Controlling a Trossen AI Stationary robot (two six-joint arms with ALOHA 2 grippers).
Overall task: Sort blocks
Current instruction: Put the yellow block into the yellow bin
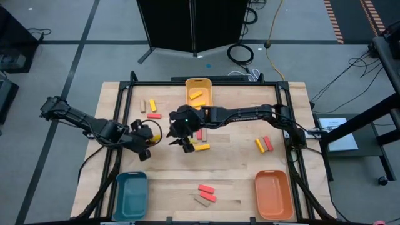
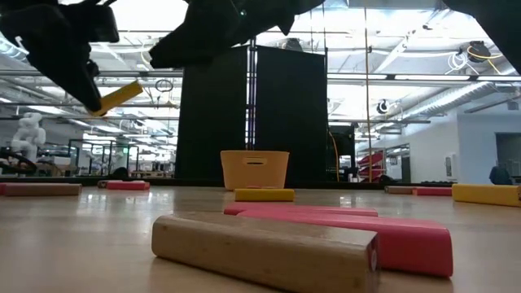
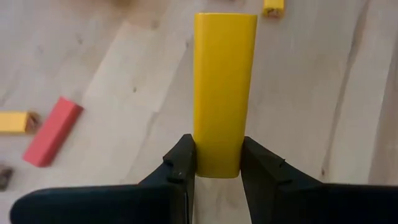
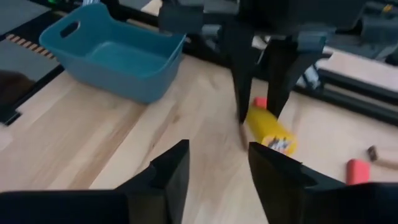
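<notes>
My left gripper hangs over the table's left middle, shut on a yellow block. That block shows raised and tilted in the low view. In the right wrist view it slants below the left gripper. My right gripper is open near the table's centre, facing the left gripper and touching nothing. Beside it lie a yellow block and a red block, flat on the wood. Other red, tan and yellow blocks lie scattered. My left gripper pinches the yellow block by one end between its two fingers, one on each side. The fingers point down from above, and the block runs on past their tips. It is lifted clear of the table and tilted.
A yellow tray at the far edge holds yellow blocks. A teal tray stands near left and an orange tray near right. Blocks lie far left, right and near the front.
</notes>
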